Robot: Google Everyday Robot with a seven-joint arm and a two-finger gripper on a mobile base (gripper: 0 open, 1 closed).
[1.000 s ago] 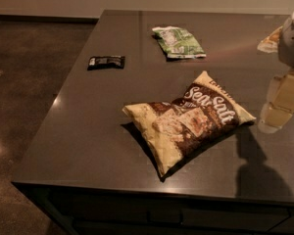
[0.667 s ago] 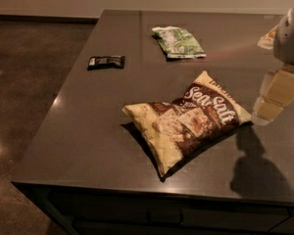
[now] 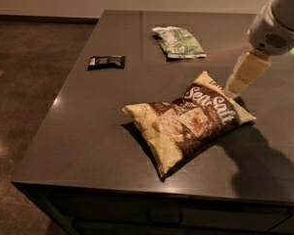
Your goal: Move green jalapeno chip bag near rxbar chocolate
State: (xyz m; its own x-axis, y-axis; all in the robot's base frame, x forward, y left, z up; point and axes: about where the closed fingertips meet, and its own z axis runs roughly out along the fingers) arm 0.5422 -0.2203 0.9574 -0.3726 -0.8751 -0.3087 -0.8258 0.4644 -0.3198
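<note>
The green jalapeno chip bag [image 3: 179, 42] lies flat at the back middle of the dark table [image 3: 88, 131]. The rxbar chocolate [image 3: 107, 61] is a small black wrapper lying to its left, nearer the table's left edge. My gripper [image 3: 237, 84] hangs from the white arm at the right, above the right end of the big bag. It is to the right of and nearer than the green bag, well apart from it, and holds nothing that I can see.
A large cream-and-brown "Sea Salt" bag [image 3: 188, 121] lies in the middle front of the table, between the gripper and the front edge. The arm's white housing [image 3: 279, 23] fills the upper right. Brown floor lies to the left.
The arm and gripper have moved left and toward the back of the table, now over the big bag's right end. The bags and the bar have not moved.
</note>
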